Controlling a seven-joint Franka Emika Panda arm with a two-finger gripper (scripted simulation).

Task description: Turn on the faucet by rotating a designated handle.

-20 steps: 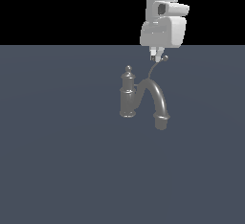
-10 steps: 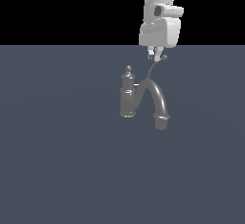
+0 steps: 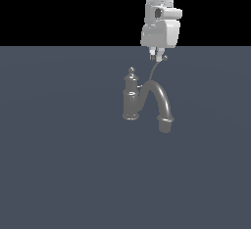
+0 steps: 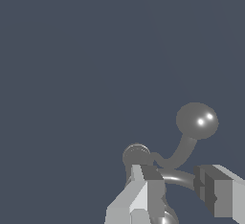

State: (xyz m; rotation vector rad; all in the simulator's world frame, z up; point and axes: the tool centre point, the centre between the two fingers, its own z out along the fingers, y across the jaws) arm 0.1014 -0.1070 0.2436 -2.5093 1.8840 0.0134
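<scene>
The small grey faucet (image 3: 131, 101) stands upright with a round finial on top and a thick arched spout (image 3: 161, 98) that ends in a flared mouth. The handle (image 3: 156, 69) is a thin curved wire that rises from the body to a small ball tip (image 3: 164, 57). My gripper (image 3: 158, 56) hangs right at that ball tip, above the spout. In the wrist view the gripper (image 4: 173, 173) is open and holds nothing. The ball tip (image 4: 197, 120) lies just beyond the fingertips, not between them. The finial (image 4: 136, 155) and part of the spout show between the fingers (image 4: 143, 189).
The faucet stands on a flat, dark blue-grey surface (image 3: 59, 164) that fills the lower part of the exterior view. The arm's white wrist (image 3: 161, 27) comes down from above.
My gripper and wrist have shifted slightly toward the exterior view's left, the wrist a little lower in the picture. They stay close to the handle's ball tip. The faucet body and spout have not moved.
</scene>
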